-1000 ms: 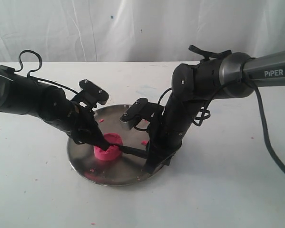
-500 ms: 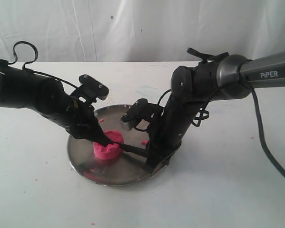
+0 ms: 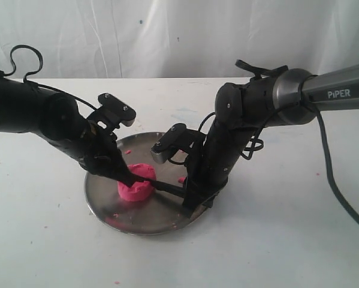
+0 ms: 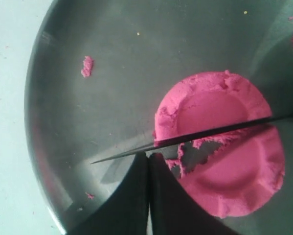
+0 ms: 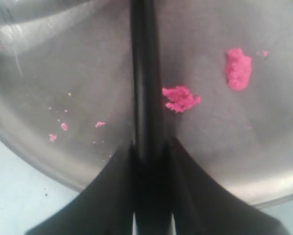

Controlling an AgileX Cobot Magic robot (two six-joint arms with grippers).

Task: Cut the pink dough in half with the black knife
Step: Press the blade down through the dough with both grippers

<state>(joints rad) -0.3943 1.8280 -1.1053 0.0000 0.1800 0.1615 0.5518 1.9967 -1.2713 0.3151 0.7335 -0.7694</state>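
Beside the left end effector (image 4: 148, 164) lies pink dough (image 4: 234, 161).

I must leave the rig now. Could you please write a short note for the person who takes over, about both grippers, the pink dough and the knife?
Left gripper: shut, with its tips at the blade near the point; it seems to hold nothing.
Right gripper: shut on the black knife, by the handle.
Pink dough: on the steel plate, with the blade lying across its middle.
Done: a ragged gash is open along the blade.
Left: the dough looks like one piece, so the cut must be pressed through to make two halves.
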